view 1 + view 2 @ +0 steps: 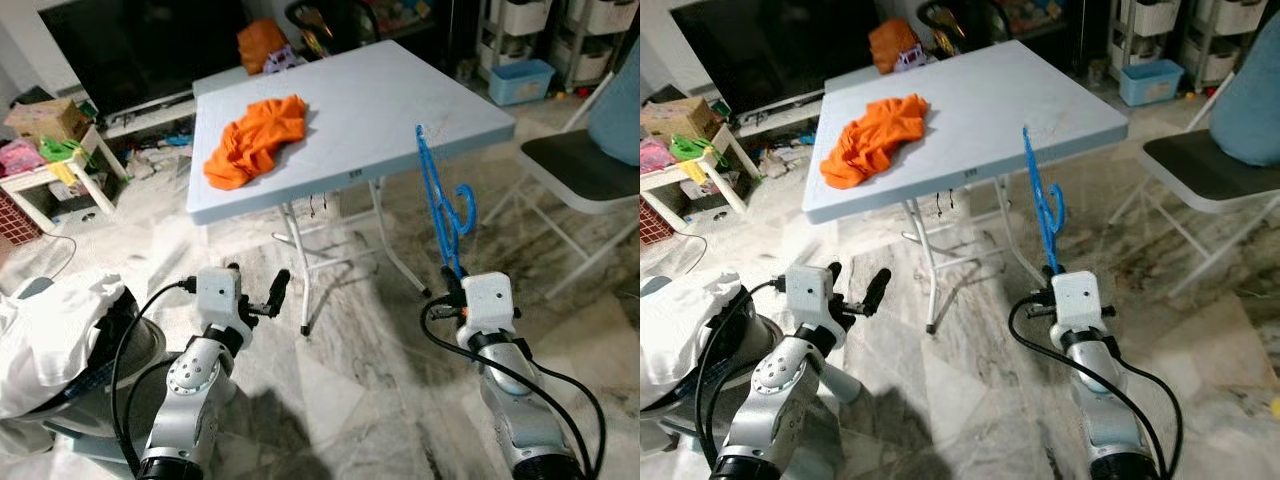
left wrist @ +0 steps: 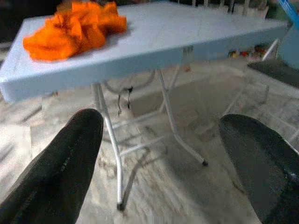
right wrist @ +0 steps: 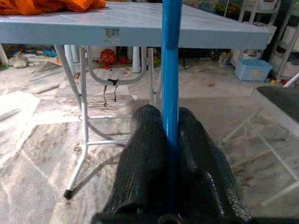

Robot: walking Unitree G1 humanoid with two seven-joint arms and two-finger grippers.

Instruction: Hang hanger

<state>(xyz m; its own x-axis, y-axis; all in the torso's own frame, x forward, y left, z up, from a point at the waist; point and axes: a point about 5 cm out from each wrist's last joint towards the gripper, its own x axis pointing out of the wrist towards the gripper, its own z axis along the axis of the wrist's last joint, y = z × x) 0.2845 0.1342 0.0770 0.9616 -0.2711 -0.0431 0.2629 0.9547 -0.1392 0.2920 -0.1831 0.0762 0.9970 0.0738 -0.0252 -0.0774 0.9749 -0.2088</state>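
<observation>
I have the blue hanger (image 1: 445, 205) pinched upright in my right gripper (image 3: 170, 140), right of centre; left gripper (image 2: 163, 140) spread empty. Orange shirt (image 1: 255, 140) lies on worktop (image 1: 400, 110), upper centre. Hanging seems undone.

My two arms are silver, jointed metal with round screw-studded housings, each ending in a white boxy wrist block. Black cables loop from both wrists down along the forearms. My left gripper (image 1: 278, 290) and right gripper (image 3: 170, 135) have long, black, textured fingers.
</observation>
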